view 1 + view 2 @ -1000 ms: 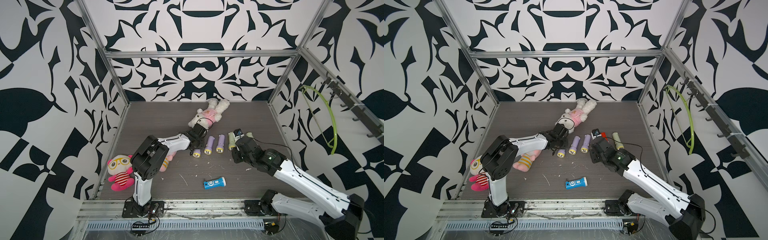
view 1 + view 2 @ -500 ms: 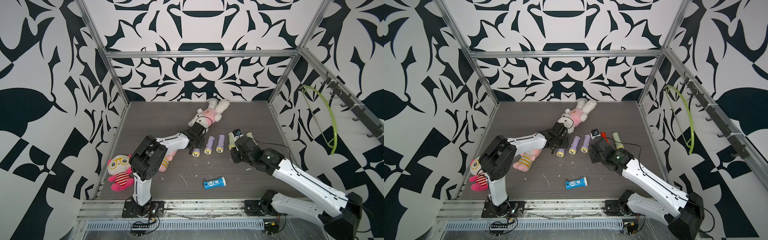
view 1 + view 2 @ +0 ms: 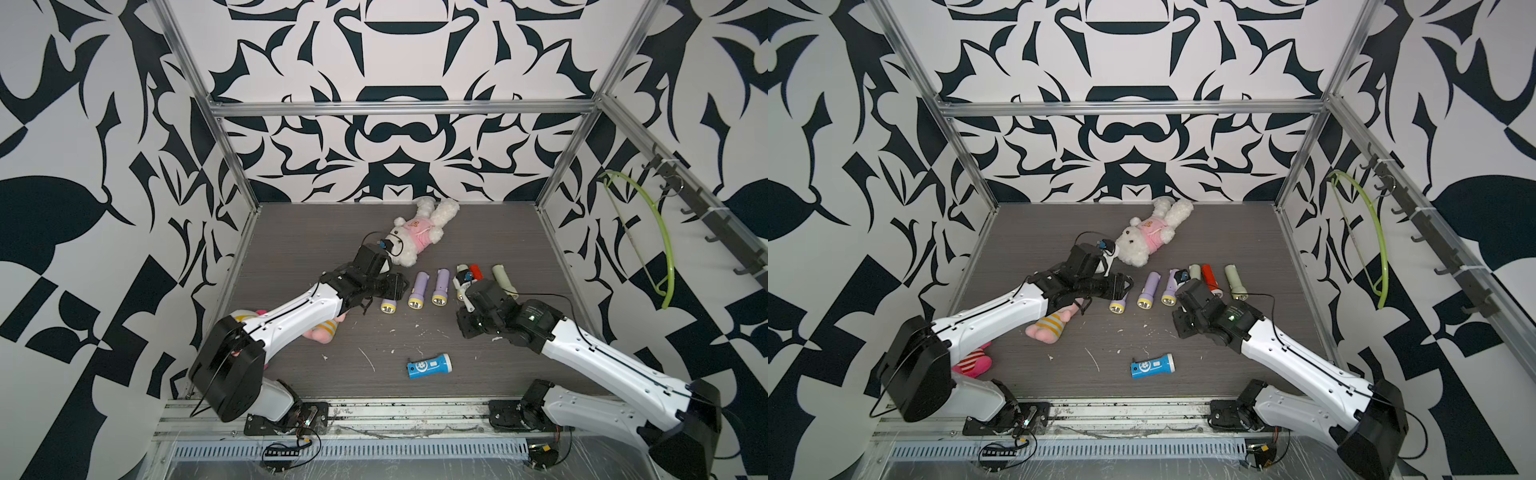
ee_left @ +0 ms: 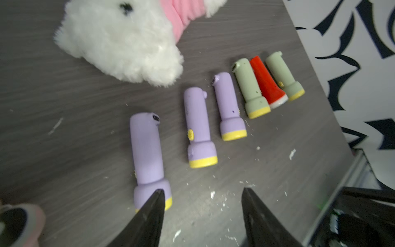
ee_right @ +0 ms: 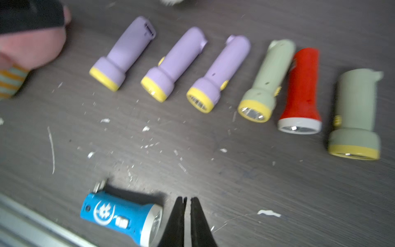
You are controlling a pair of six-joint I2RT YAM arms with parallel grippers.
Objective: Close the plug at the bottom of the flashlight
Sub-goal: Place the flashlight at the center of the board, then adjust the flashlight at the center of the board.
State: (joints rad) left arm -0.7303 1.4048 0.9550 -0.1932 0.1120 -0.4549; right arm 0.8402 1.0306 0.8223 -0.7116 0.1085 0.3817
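Left fingers (image 4: 149, 218) wider apart than 1 second ago; right fingers (image 5: 177, 222) closer together, nearly touching

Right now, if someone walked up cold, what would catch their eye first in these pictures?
The row of flashlights across the middle of the dark table: three purple, two green, one red. A blue flashlight lies alone nearer the front, and a white plush toy in pink sprawls behind the row.
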